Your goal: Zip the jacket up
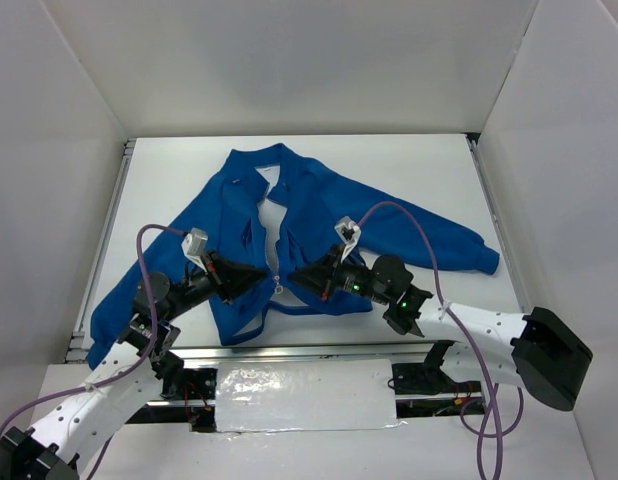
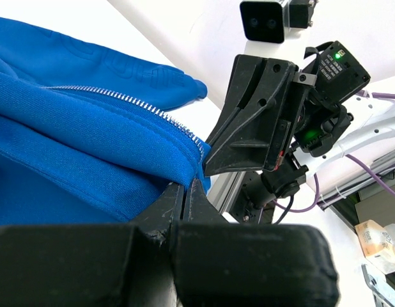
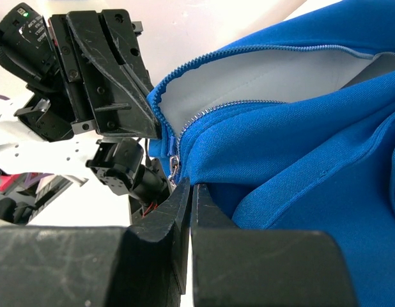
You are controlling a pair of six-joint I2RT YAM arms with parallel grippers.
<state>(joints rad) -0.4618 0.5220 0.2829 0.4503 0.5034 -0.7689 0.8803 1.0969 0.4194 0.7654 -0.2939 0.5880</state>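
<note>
Jacket (image 1: 319, 210), soft blue fabric, toothed zipper (image 2: 121, 100), left end effector (image 1: 261, 276) and right end effector (image 1: 301, 277) clamping hem (image 2: 175, 163)

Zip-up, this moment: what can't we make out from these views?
- Top view: slider between left gripper and right gripper is too small to tell whether both zipper rows are joined.
- Left wrist view: jacket hem runs into the closed fingertips; how much of it they pinch is hidden.
- Right wrist view: slider is small and shadowed; pull tab unclear.
</note>
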